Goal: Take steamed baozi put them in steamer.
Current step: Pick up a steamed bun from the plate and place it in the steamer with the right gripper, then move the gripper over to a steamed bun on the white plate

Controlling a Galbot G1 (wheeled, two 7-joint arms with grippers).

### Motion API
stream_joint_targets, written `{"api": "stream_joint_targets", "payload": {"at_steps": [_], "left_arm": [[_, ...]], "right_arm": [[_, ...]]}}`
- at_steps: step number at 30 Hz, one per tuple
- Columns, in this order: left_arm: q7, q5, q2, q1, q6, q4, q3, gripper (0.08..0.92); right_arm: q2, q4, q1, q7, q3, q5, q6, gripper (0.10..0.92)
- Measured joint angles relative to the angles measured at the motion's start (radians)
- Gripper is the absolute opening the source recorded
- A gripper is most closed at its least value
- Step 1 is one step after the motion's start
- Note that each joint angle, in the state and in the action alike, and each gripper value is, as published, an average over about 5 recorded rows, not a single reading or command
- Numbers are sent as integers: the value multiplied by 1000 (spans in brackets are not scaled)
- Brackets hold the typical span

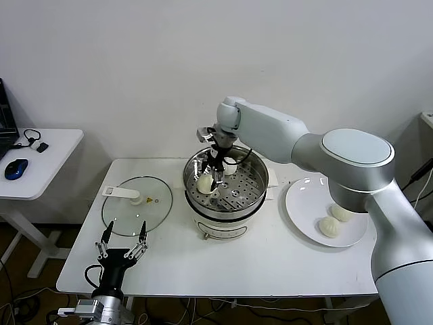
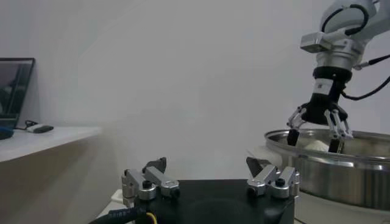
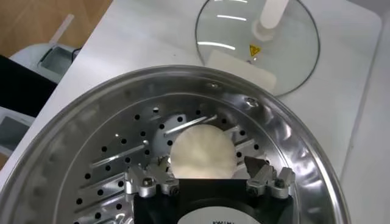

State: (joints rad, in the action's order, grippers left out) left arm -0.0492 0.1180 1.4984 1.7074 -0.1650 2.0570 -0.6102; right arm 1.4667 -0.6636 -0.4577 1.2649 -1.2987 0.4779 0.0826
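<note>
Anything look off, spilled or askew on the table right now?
Nothing stands out. Two baozi sit in the steamer, two on the plate. The glass lid lies flat on the table. The right gripper is open over a bun.

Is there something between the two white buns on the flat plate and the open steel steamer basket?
Nothing visible blocks that way. The two white buns lie on the flat white plate, beside the round steel steamer basket, which is uncovered. The glass lid lies on the table at the basket's other side. The right gripper hangs open over the basket.
</note>
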Motion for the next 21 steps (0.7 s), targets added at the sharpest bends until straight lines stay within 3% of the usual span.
{"api": "stream_joint_targets", "payload": {"at_steps": [11, 21], "left_arm": [[0, 3, 0, 5, 0, 2, -6, 823], [6, 3, -12, 15, -1, 10, -7, 823]], "right_arm": [[-106, -93, -101, 28, -19, 61, -4, 823], [-300, -192, -212, 42, -53, 96, -62, 823]]}}
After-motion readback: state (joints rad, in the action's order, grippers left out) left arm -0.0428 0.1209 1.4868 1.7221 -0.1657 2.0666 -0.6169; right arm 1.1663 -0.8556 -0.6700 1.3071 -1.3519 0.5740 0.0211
